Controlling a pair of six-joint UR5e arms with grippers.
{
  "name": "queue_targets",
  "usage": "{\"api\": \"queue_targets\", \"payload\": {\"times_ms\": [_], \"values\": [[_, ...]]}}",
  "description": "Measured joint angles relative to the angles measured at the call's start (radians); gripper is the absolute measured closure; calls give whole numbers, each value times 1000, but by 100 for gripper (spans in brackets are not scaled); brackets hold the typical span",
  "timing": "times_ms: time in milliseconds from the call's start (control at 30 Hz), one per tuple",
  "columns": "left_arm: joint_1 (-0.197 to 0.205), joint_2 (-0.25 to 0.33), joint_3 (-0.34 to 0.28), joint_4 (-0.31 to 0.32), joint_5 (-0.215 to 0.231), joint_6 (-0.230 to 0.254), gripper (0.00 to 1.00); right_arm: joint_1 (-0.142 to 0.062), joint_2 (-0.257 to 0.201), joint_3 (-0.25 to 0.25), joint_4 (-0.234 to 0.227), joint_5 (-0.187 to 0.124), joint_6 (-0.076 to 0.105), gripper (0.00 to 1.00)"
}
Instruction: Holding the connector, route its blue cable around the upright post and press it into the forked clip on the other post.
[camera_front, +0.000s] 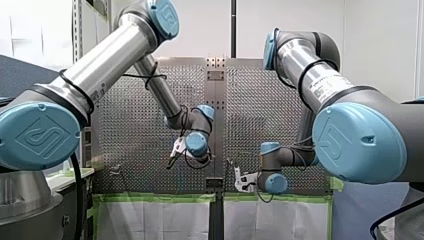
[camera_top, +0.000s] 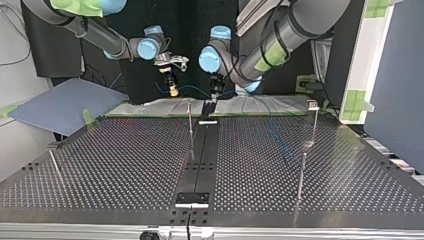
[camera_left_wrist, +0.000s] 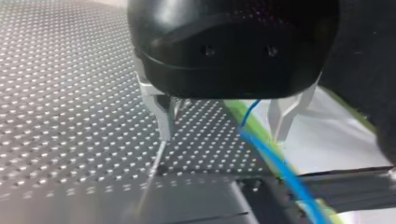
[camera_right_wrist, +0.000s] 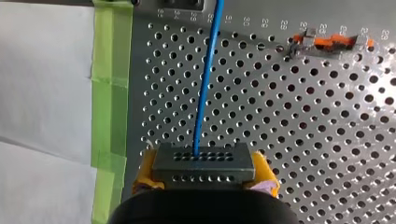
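Observation:
In the right wrist view my right gripper (camera_right_wrist: 205, 173) has its yellow pads (camera_right_wrist: 145, 173) shut on a grey connector (camera_right_wrist: 204, 160). The blue cable (camera_right_wrist: 207, 79) runs straight out of the connector over the perforated plate. In the top view this gripper (camera_top: 172, 89) hangs above the table's far edge. My left gripper (camera_left_wrist: 224, 126) is open, and the blue cable (camera_left_wrist: 271, 161) passes loosely between its metal fingers (camera_left_wrist: 163, 119). A thin upright post (camera_top: 190, 127) stands just below my left gripper (camera_top: 215, 92). An orange and metal clip (camera_right_wrist: 327, 43) lies ahead of my right gripper, off to one side.
A post with a small head (camera_top: 313, 117) stands at the top view's right, a plain one (camera_top: 301, 175) nearer the camera, and another (camera_top: 55, 165) at the left. Green tape (camera_right_wrist: 111, 93) and white sheeting edge the table (camera_top: 125, 165). A dark rail (camera_top: 200, 165) runs down the middle.

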Motion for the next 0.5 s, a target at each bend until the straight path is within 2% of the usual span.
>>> {"api": "queue_targets", "payload": {"times_ms": [233, 500], "values": [[-7, -53, 6, 36, 35, -21, 0, 5, 0, 0, 0, 1, 1, 100], [-4, -96, 41, 55, 41, -73, 0, 13, 0, 0, 1, 0, -1, 100]]}}
